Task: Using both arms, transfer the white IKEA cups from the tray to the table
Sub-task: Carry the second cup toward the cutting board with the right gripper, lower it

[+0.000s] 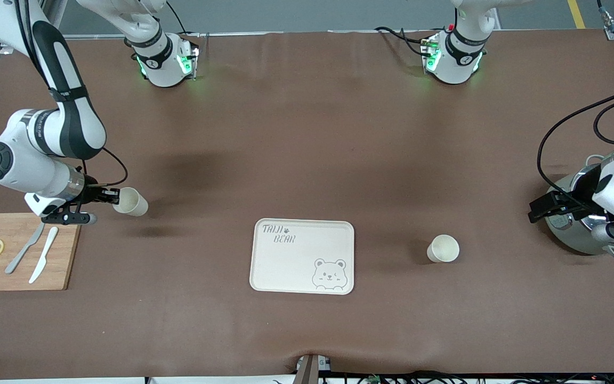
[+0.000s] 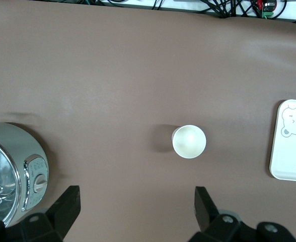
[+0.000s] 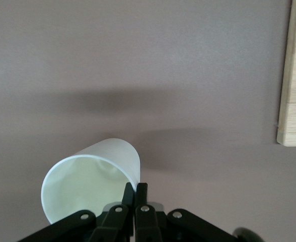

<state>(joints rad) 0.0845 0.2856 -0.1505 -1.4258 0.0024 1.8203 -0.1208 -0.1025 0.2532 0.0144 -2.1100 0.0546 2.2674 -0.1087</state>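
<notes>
**On the table, tray emptied: one cup set down, one cup in the grip**

Toward the table's [image 1: 307,133] front edge lies the tray [image 1: 303,256], bare of cups. Beside it, toward the left arm's end, one cup [image 1: 443,248] stands upright on the mat, rim up. The left gripper [image 1: 544,208], jaws wide and empty, hangs over a steel cooker [image 1: 579,229] near that end's edge, well apart from this cup. At the right arm's end, just past the cutting board [image 1: 19,250], the right gripper [image 1: 108,196] pinches the rim wall of the second cup [image 1: 131,201], whose long axis is tilted. Righting it and lowering it to the mat appears to be what remains.
</notes>
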